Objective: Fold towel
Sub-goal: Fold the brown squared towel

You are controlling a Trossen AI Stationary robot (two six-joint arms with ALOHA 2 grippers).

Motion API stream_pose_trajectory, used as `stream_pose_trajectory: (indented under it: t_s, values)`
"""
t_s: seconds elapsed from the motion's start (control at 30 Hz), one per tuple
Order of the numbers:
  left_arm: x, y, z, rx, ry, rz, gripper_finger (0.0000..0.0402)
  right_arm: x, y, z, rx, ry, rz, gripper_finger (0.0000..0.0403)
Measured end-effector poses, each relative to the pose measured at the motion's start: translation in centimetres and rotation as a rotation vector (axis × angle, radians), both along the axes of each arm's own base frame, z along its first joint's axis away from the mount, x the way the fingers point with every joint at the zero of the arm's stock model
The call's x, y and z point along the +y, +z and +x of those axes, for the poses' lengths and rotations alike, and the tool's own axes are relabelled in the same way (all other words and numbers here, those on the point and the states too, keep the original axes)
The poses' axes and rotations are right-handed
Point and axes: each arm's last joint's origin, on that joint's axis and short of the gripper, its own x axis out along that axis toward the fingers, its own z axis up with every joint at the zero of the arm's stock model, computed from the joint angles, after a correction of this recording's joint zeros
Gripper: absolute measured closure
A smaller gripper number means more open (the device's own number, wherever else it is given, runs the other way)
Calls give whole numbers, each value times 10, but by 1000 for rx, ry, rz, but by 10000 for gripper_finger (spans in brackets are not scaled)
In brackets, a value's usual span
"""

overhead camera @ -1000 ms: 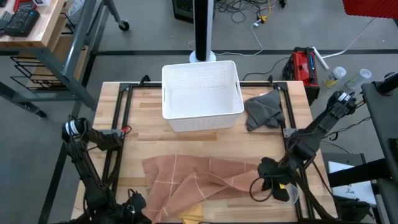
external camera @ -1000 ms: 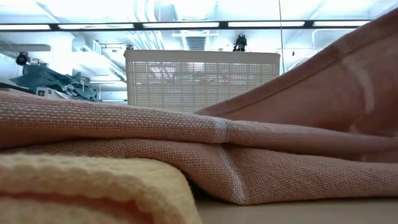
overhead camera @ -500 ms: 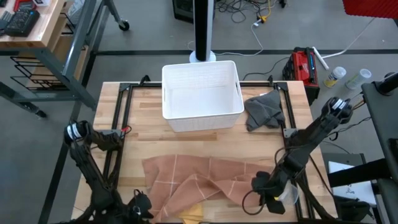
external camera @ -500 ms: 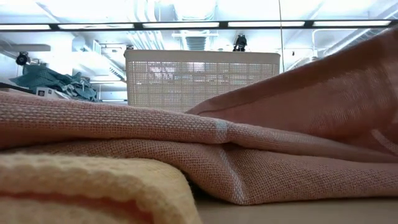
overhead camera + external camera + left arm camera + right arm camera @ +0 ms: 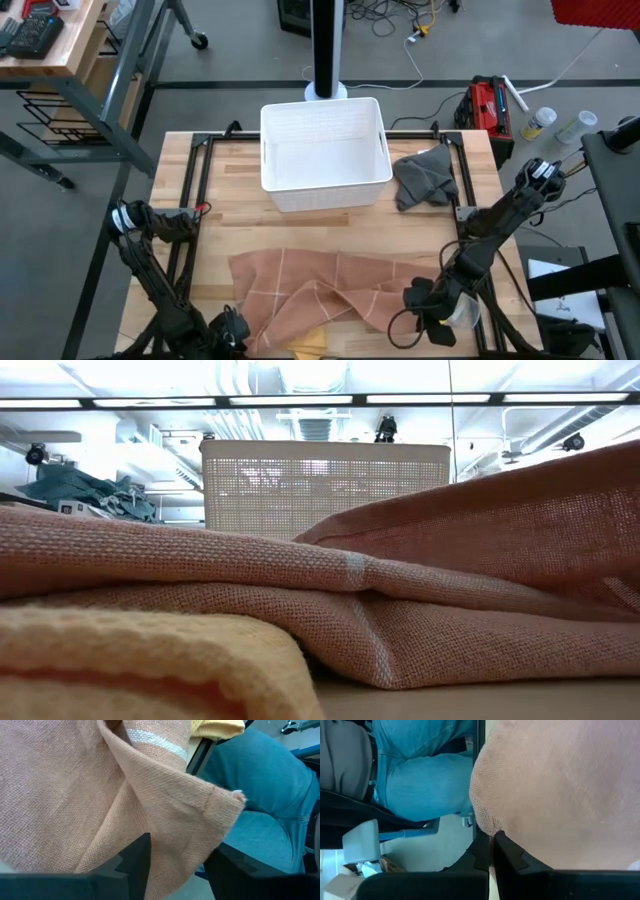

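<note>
A pinkish-brown towel [image 5: 320, 288] with pale stripes lies crumpled across the near half of the table, over a yellow cloth [image 5: 308, 345] at the near edge. My right gripper [image 5: 425, 302] is at the towel's right end, shut on it. My left gripper [image 5: 226, 328] is at the towel's near left part. In the left wrist view its open fingers [image 5: 136, 865] stand on either side of a fold of the towel [image 5: 172, 835], close to a free corner [image 5: 234, 797]. I cannot tell whether they touch it. My right gripper pinches the towel's right edge [image 5: 485, 827] between its two shut fingers, at their free ends. The arm comes from the table's far right, slanting down. The towel's right part [image 5: 520, 510] is held a little above the table while the rest lies crumpled on the table.
A white perforated basket [image 5: 325, 155] stands at the far middle, with a grey cloth [image 5: 425, 178] to its right. A black frame [image 5: 190, 215] runs along the table's sides. A person's legs in blue jeans [image 5: 425, 775] show beyond the near edge.
My right gripper has moved toward the near edge and a little left, lower, and the towel's raised right part has sunk with it. My left gripper has gone right toward the towel's near left part.
</note>
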Motion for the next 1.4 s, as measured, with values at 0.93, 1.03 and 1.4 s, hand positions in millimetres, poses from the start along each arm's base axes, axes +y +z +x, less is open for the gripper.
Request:
stream_pose_trajectory:
  t_s: [0.93, 1.03, 1.4]
  values:
    - [-36, 58, -18, -100, -112, -62, 401, 32, 2, -43, 204, 28, 94, 403]
    - [-37, 68, -26, -53, -76, -49, 401, 34, 3, -47, 204, 34, 96, 403]
    - [-41, 89, -42, 53, 2, -96, 401, 51, 21, -58, 227, 36, 160, 403]
